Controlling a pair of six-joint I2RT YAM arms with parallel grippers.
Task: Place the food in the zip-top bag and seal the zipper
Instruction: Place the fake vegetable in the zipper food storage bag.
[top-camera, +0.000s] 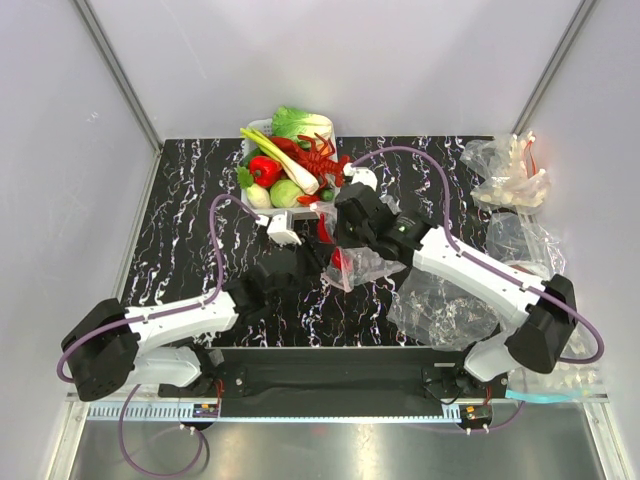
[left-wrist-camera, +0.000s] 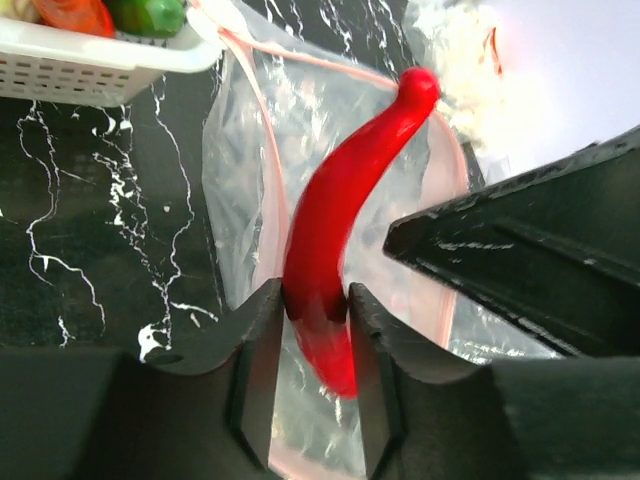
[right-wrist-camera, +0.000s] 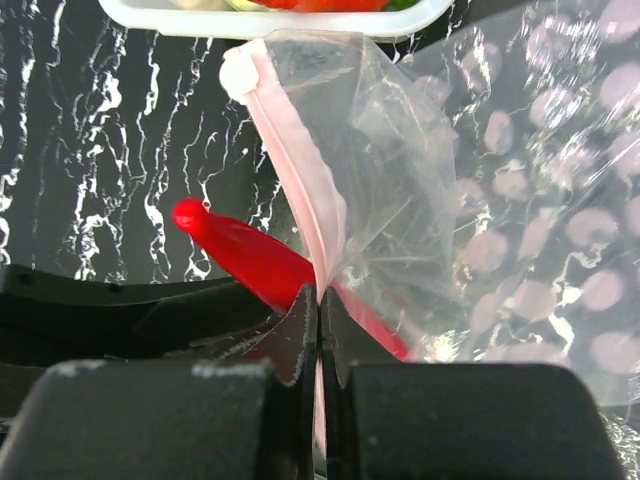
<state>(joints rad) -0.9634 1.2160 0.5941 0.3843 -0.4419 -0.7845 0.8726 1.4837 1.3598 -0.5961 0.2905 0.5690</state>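
The red chili (left-wrist-camera: 350, 190) is pinched between my left gripper's (left-wrist-camera: 310, 310) fingers, its lower tip inside the open mouth of the dotted zip-top bag (left-wrist-camera: 240, 170). My right gripper (right-wrist-camera: 320, 305) is shut on the bag's pink zipper strip (right-wrist-camera: 290, 150) and holds that edge of the bag (right-wrist-camera: 400, 180) up, with the chili (right-wrist-camera: 240, 250) passing behind the strip. In the top view both grippers meet at the bag (top-camera: 362, 268) at mid-table. The other food, a red pepper, lobster, leek and cabbage, lies in the white basket (top-camera: 262, 215) at the back.
The white basket's rim (left-wrist-camera: 90, 65) is just beyond the bag. Plain clear bags (top-camera: 445, 305) lie at the right, more bagged items (top-camera: 505, 170) at the back right. A bag with a teal strip (top-camera: 545, 395) lies at the near right edge.
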